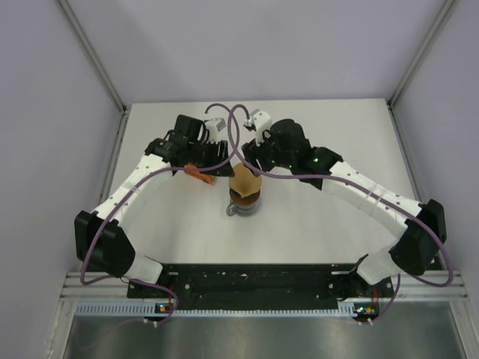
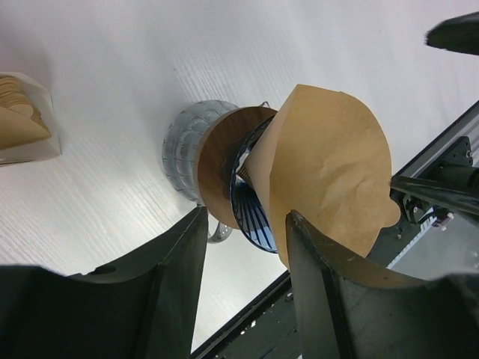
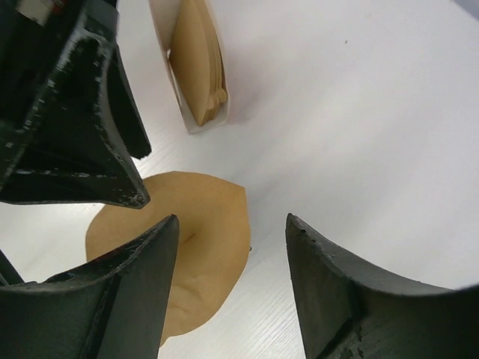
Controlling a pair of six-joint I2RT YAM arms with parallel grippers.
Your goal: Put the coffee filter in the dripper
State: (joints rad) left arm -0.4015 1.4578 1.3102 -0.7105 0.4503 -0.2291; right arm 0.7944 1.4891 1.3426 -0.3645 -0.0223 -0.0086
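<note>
The tan coffee filter (image 1: 245, 181) stands with its point inside the blue ribbed dripper (image 2: 258, 217) and sticks well out of it. It also shows in the left wrist view (image 2: 329, 157) and the right wrist view (image 3: 202, 247). The dripper sits on a dark brown ring (image 2: 217, 172) on the glass jug (image 2: 183, 146). My left gripper (image 1: 222, 166) is open, its jaws (image 2: 243, 224) apart beside the dripper and holding nothing. My right gripper (image 1: 251, 158) is open just above the filter (image 3: 232, 224), with the filter's edge showing between its fingers.
The pack of brown filters (image 1: 199, 173) lies just left of the jug; it also shows in the left wrist view (image 2: 19, 120) and the right wrist view (image 3: 198, 67). Both arms crowd over the jug. A black rail (image 1: 247, 278) runs along the near table edge.
</note>
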